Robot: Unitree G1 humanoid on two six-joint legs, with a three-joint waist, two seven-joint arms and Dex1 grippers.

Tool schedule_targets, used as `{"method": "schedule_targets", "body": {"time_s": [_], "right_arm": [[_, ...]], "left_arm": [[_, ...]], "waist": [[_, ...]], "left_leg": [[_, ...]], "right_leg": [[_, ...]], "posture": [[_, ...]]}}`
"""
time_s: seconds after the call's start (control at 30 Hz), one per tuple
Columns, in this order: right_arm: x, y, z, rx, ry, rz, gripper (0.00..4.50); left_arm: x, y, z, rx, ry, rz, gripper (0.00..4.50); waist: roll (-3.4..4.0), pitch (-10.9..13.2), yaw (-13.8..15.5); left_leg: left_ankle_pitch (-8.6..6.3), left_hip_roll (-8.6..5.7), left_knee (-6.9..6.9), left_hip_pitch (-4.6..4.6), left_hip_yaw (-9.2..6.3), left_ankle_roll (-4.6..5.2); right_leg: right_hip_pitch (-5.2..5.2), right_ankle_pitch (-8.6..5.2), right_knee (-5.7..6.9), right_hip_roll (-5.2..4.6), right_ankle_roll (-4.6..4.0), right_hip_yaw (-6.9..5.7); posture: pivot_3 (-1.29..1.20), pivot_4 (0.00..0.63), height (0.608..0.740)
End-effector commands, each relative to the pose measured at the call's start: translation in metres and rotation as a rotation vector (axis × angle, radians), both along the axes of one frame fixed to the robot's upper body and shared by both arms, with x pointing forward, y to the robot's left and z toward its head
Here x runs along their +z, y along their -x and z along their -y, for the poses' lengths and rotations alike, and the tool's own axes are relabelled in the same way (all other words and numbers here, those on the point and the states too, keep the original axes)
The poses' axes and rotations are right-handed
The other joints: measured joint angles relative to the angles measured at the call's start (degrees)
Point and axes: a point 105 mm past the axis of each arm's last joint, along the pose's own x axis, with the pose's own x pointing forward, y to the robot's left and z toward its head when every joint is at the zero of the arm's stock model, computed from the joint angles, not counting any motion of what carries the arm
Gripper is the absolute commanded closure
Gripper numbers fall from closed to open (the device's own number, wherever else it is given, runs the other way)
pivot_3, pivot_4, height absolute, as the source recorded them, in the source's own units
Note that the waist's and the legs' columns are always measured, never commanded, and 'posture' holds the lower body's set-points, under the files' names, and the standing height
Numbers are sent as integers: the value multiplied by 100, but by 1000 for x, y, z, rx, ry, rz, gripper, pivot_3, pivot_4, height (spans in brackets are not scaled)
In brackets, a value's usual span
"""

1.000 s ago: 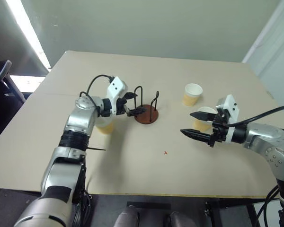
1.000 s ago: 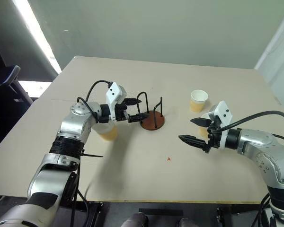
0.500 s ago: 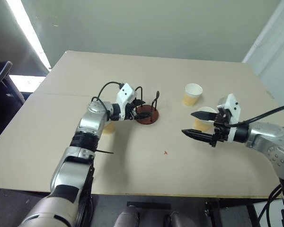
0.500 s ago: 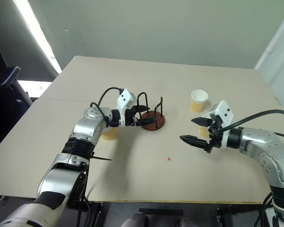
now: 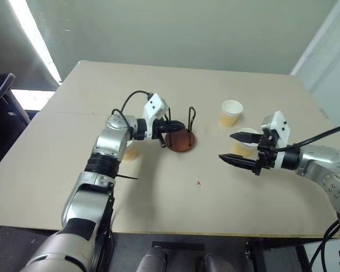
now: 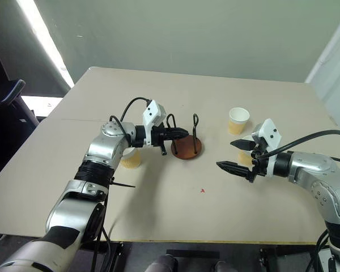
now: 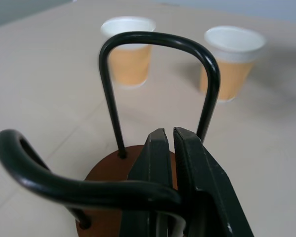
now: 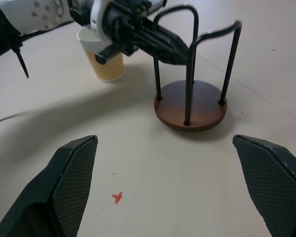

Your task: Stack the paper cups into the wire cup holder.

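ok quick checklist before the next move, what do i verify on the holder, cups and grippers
1. Left gripper shut on the wire cup holder at its near loop: ok.
2. Holder base flat on the table: cannot tell.
3. Holder free of cups: ok.
4. Right gripper open: ok.
5. Two paper cups upright by the right gripper: ok.
6. Third cup upright behind the left arm: ok.

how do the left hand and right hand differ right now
The left hand is shut on the near loop of the wire cup holder; the right hand is open and holds nothing. The left sits at the holder; the right hangs beside a paper cup. Both have black fingers.
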Motion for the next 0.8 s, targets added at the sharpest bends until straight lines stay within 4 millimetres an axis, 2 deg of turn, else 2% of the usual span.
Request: {"method": "schedule_targets", "body": {"time_s": [0.03, 0.23, 0.4, 0.8], "right_arm": [[15, 7, 8, 0, 6, 51, 0], [21, 20, 26, -25, 55, 51, 0], [25, 28, 39, -56, 91, 50, 0], [21, 38, 37, -48, 105, 31, 0]], "left_arm": [[15, 17, 12, -85, 6, 53, 4472], [-1, 45, 23, -192, -44, 21, 4472], [-12, 57, 29, -227, -46, -20, 4472], [-30, 74, 42, -256, -16, -97, 4472]], "waist": [[0, 0, 0], [0, 0, 5], [0, 0, 6], [0, 0, 6]], "left_leg": [[0, 0, 0, 0, 1, 0], [-1, 2, 1, -2, 11, 2], [-1, 2, 5, 1, 14, 1], [-3, 2, 8, 9, 26, 5]], "right_leg": [[0, 0, 0, 0, 0, 0], [1, 0, 0, 0, 1, 2], [2, 0, 2, 0, 1, 3], [7, 0, 2, 0, 3, 8]], "posture": [[0, 150, 740], [0, 150, 740], [0, 150, 740], [0, 150, 740]]}}
